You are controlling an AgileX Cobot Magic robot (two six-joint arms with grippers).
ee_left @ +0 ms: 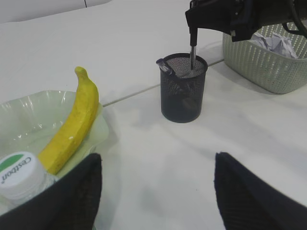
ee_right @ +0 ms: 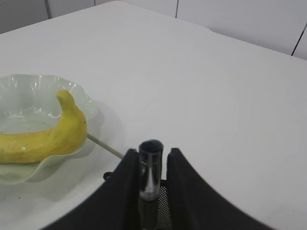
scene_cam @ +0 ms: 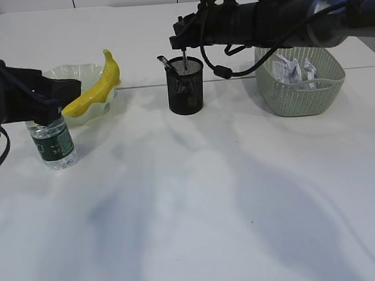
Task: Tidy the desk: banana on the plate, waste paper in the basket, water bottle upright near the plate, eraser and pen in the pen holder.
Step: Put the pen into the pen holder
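Note:
The yellow banana [scene_cam: 100, 86] lies on the pale green plate [scene_cam: 65, 72]. The water bottle [scene_cam: 54, 144] stands upright just left of the plate's front, and its cap shows in the left wrist view [ee_left: 17, 171]. My left gripper [ee_left: 158, 189] is open and empty, with the bottle outside its left finger. My right gripper [ee_right: 152, 152] is shut on the pen [ee_right: 150, 175] and holds it upright with its lower end inside the black mesh pen holder [scene_cam: 186, 86]. Crumpled waste paper [scene_cam: 290, 68] lies in the green basket [scene_cam: 300, 97]. A small dark item [scene_cam: 163, 60] leans at the holder's left rim; I cannot identify it.
The right arm [scene_cam: 275, 18] stretches from the right over the basket to above the pen holder. A seam between two tabletops [scene_cam: 139, 87] runs behind the holder. White tabletop [scene_cam: 198, 197] spreads in front.

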